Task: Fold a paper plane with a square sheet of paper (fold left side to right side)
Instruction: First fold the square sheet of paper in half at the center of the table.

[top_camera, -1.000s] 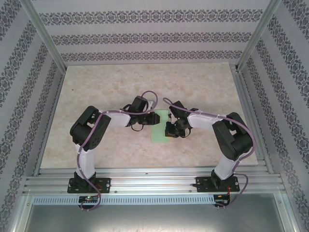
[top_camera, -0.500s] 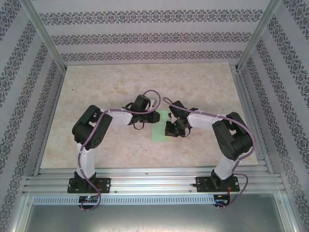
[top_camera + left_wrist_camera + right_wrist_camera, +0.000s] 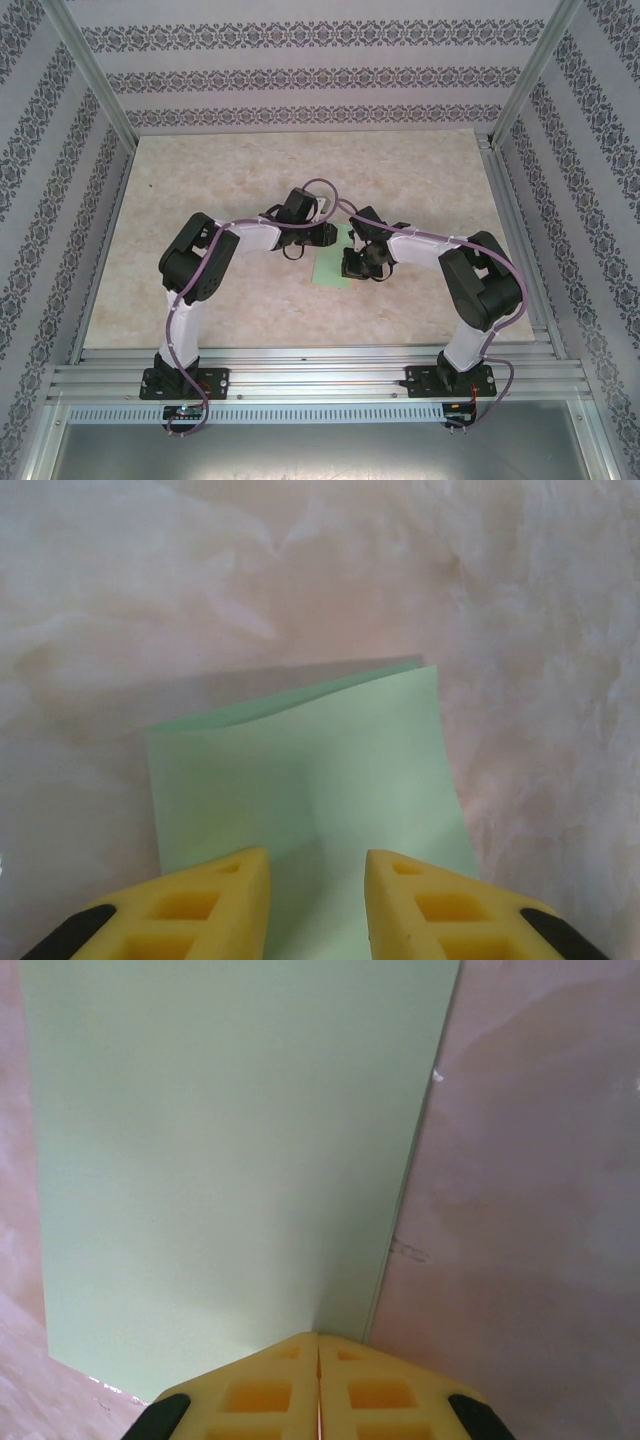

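Note:
The square sheet of paper (image 3: 330, 271) is light green and lies at mid-table, folded into a flat rectangle. In the left wrist view the sheet (image 3: 300, 770) has a faint crease down its middle and one corner slightly raised. My left gripper (image 3: 327, 236) hovers over the sheet's far part, and its jaws (image 3: 317, 860) stand open with nothing pinched. My right gripper (image 3: 351, 265) is shut. Its tips (image 3: 318, 1338) rest on the sheet (image 3: 220, 1160) close to its right edge. A paper plane is out of view.
The table top (image 3: 200, 180) is pale marble-patterned. An aluminium rail (image 3: 320, 370) runs along the near edge where both arm bases are bolted. Patterned walls and metal posts enclose the other three sides.
My left arm has shifted toward the far end of the paper and its jaws have spread apart. The paper now looks shorter and slightly skewed. The right arm has stayed put.

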### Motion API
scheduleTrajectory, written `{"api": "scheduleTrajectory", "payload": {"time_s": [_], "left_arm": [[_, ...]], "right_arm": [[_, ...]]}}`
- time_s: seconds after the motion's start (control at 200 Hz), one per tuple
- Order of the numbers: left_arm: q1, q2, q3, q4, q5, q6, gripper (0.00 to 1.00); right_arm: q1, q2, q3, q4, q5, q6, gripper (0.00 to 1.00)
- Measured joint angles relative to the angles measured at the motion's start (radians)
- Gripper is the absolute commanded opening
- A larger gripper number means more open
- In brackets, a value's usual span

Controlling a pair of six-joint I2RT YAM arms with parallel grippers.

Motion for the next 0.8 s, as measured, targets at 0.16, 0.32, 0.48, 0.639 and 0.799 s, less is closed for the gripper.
{"api": "scheduleTrajectory", "payload": {"time_s": [0.16, 0.32, 0.48, 0.639, 0.799], "left_arm": [[0.005, 0.030, 0.045, -0.011, 0.003, 0.000, 0.34], [0.012, 0.048, 0.075, -0.016, 0.002, -0.001, 0.35], [0.026, 0.072, 0.111, -0.019, -0.003, -0.001, 0.36], [0.042, 0.106, 0.163, -0.021, -0.006, -0.004, 0.36], [0.046, 0.138, 0.210, -0.021, -0.013, -0.008, 0.36]], "right_arm": [[0.006, 0.004, 0.005, 0.006, 0.008, 0.000, 0.08], [0.006, 0.006, 0.007, 0.011, 0.009, 0.000, 0.08], [0.006, 0.009, 0.009, 0.010, 0.010, 0.000, 0.08], [0.011, 0.009, 0.010, 0.010, 0.015, 0.000, 0.08], [0.011, 0.009, 0.010, 0.010, 0.015, 0.000, 0.08]]}}
